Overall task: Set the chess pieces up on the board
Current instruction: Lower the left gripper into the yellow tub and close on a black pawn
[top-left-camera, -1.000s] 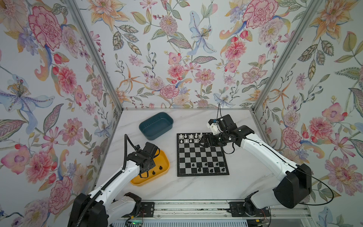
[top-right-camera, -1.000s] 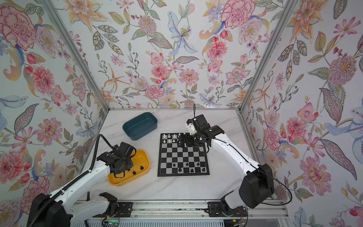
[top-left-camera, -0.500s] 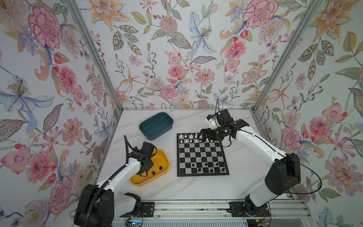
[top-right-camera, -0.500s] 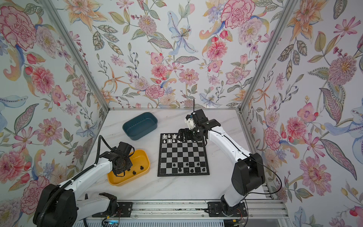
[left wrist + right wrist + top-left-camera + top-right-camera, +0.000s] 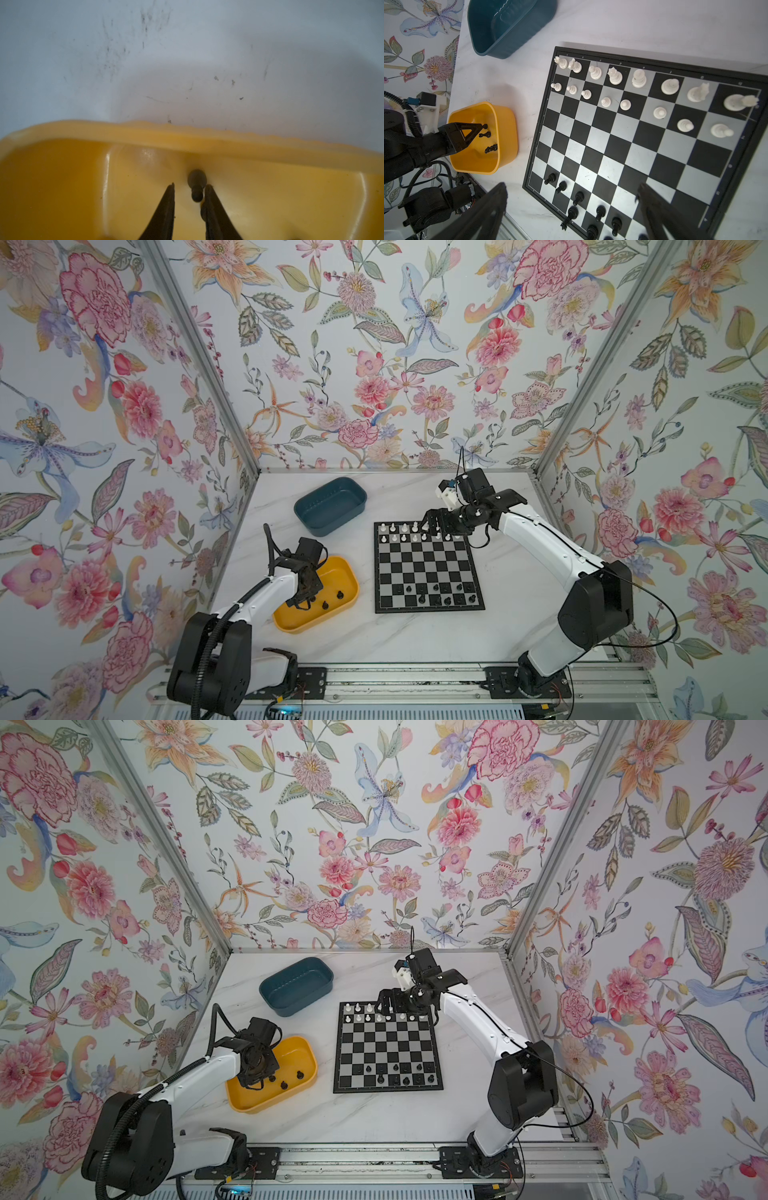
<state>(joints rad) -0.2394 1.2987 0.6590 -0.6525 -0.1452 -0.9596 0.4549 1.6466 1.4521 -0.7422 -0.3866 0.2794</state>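
Right wrist view gives the clearest tally. The board carries a full white side at its far end: eight white pieces on the back row and eight white pawns in front of them, all upright. The teal tray beside that end looks empty, so I judge the white half finished.

The black half is only partly done. Several black pieces stand on the two near rows, with open squares between them. More wait in the yellow tray, which sits on the worktop just beside the board's near left corner.

The left arm reaches down into that tray. In the left wrist view its jaws stand narrowly apart around a black pawn close to the tray wall, one finger touching its head and a gap on the other side, so it is not clamped. Three further black chessmen lie loose in the tray.

The right arm hangs over the white rows, its jaws wide apart and holding nothing.

What remains, as I read it, is to carry over the tray's black pieces and fill the gaps.
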